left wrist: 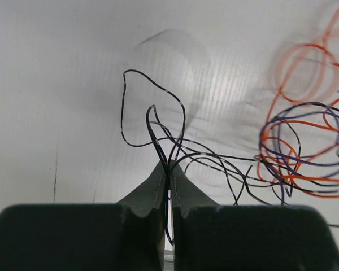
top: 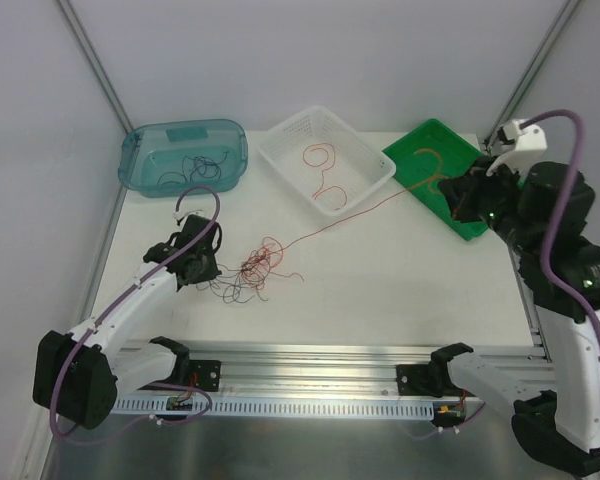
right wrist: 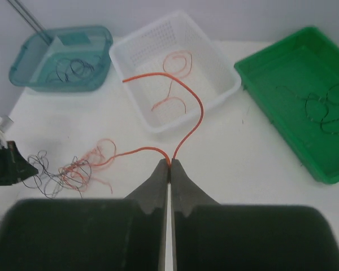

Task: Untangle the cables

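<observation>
A tangle of orange, black and purple cables (top: 252, 270) lies on the white table left of centre; it shows in the left wrist view (left wrist: 296, 152) and the right wrist view (right wrist: 73, 169). My left gripper (top: 202, 268) is shut on black cable strands (left wrist: 158, 135) at the tangle's left side (left wrist: 169, 166). My right gripper (top: 458, 200) is raised over the green tray and shut on an orange cable (right wrist: 192, 113), which runs taut from the tangle to it (top: 360, 212). The pinch shows in the right wrist view (right wrist: 170, 164).
A teal bin (top: 140, 150) with black cables stands at the back left. A white basket (top: 365, 150) holds orange cable at the back centre. A green tray (top: 470, 228) with dark cable (right wrist: 322, 110) stands at the back right.
</observation>
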`<state>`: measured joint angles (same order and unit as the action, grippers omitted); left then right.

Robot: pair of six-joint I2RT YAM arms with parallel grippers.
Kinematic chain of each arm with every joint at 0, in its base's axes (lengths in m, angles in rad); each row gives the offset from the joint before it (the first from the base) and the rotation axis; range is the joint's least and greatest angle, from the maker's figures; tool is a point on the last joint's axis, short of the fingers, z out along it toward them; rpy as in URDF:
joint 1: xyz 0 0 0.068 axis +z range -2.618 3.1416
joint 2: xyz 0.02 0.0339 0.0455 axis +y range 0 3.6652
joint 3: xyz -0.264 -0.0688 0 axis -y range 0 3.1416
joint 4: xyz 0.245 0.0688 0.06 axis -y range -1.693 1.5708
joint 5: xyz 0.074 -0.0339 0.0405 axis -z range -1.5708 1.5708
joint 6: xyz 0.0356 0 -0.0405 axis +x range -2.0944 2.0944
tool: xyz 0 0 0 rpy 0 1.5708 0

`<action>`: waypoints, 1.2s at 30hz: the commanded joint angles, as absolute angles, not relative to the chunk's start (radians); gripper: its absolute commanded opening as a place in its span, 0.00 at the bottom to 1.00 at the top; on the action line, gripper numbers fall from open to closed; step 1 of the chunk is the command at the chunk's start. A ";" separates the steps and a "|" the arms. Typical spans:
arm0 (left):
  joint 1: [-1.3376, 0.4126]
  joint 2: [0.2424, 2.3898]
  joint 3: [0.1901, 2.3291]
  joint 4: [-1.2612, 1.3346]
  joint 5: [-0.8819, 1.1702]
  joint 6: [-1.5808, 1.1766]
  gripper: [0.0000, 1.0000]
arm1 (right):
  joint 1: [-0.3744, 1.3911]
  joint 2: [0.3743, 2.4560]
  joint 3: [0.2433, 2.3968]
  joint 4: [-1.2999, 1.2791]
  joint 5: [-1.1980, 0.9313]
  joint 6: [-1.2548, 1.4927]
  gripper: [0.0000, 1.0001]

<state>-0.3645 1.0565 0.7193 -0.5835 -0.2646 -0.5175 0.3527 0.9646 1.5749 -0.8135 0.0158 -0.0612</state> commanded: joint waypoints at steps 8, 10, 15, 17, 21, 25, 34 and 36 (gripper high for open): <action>-0.333 1.219 0.727 -0.568 -0.322 -0.587 0.00 | 0.341 0.976 2.073 -0.897 0.041 -0.115 0.01; -0.330 1.252 0.718 -0.558 -0.321 -0.597 0.00 | 0.341 0.983 2.111 -0.897 0.067 -0.115 0.01; -0.318 1.276 0.689 -0.534 -0.333 -0.627 0.00 | 0.341 0.908 1.998 -0.819 0.191 -0.104 0.01; -0.286 1.270 0.680 -0.529 -0.324 -0.638 0.00 | 0.341 0.858 1.956 -0.799 0.230 -0.104 0.01; -0.259 1.234 0.690 -0.525 -0.301 -0.634 0.00 | 0.342 0.822 1.911 -0.842 0.247 -0.127 0.01; -0.262 1.157 0.727 -0.519 -0.197 -0.563 0.00 | 0.342 0.827 1.651 -0.954 0.086 -0.083 0.01; -0.296 1.017 0.718 -0.480 0.107 -0.428 0.08 | 0.342 0.791 0.905 -0.885 0.061 0.147 0.51; -0.317 0.983 0.701 -0.474 0.159 -0.434 0.14 | 0.362 0.811 0.867 -0.845 0.038 0.126 0.67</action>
